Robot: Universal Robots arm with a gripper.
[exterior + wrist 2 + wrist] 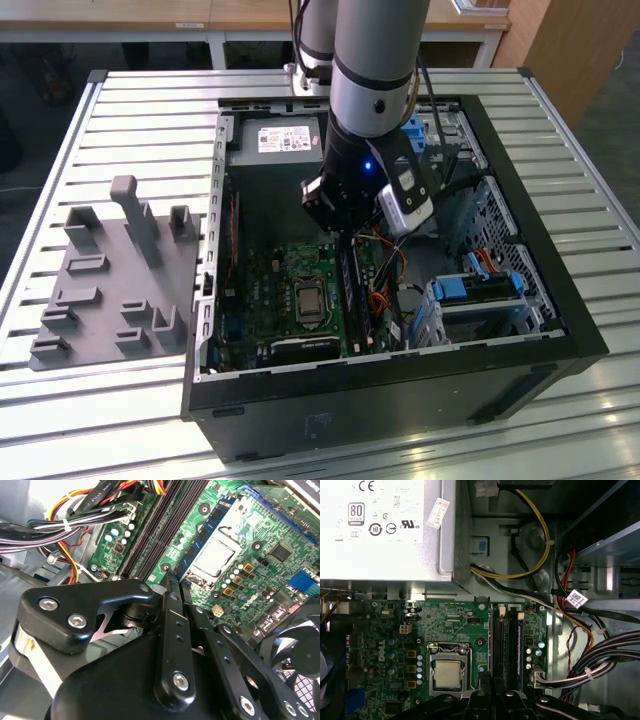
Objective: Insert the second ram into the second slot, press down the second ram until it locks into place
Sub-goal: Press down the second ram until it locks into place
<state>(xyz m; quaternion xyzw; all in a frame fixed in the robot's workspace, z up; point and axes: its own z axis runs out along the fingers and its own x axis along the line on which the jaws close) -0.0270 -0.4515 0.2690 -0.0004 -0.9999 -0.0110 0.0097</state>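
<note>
The second ram [210,524], a blue strip with dark chips, stands on edge along the black slot bank [161,527] on the side of the processor socket [215,556]. My gripper [167,578] sits low over that bank, fingertips together, with nothing visibly between them. I cannot tell whether they touch the ram. In the exterior view the gripper [345,238] hangs inside the open computer case, just above the slot bank [351,295]. In the first wrist view the gripper [487,687] is at the end of the slots [504,647].
Another thin blue strip [520,650] lines the slot bank's side away from the processor. Bundled cables [600,655] and the power supply [385,530] crowd the case beside the board. A drive cage [480,295] stands at the exterior view's right. A grey fixture block [115,275] lies on the table outside.
</note>
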